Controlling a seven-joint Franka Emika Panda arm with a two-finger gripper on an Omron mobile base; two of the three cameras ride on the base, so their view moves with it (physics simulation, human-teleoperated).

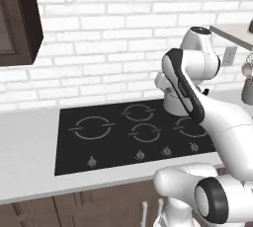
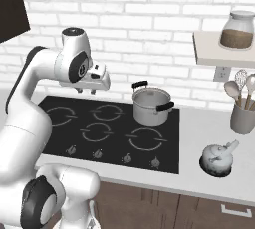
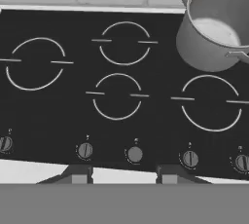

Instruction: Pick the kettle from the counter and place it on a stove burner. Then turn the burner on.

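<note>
Stretching below the gripper (image 2: 85, 90), the black glass cooktop (image 2: 164, 161) is the largest thing in front of the arm, set into the pale counter (image 2: 199, 123) that runs past it on the far side from the arm's base. The gripper hangs near the cooktop's front edge, empty; its fingertips (image 3: 78, 174) stand apart with nothing between them, as the hand view shows, though neither base view gives a clear look at the gap.

The left base view shows the dark wall cabinet (image 1: 17, 18) and the wide ring at the far left end, the stove burner (image 1: 92, 128), off to one side of the gripper and bare. The hand view has this ring (image 3: 34, 63) at its left edge.

The right base view shows the shelf (image 2: 221, 49) with a glass jar (image 2: 237, 30), the utensil holder (image 2: 242, 117), and the kettle (image 2: 217, 159), which sits upright on the counter just past the cooktop's edge, well apart from the gripper and nearer the counter's front.

A steel pot (image 2: 151, 106) with black handles stands on the cooktop's back corner between gripper and kettle. Seen from the hand view, the pot (image 3: 214, 23) is open, showing a pale inside.

A row of small knobs (image 3: 134, 154) lines the cooktop's front edge just ahead of the fingertips.
</note>
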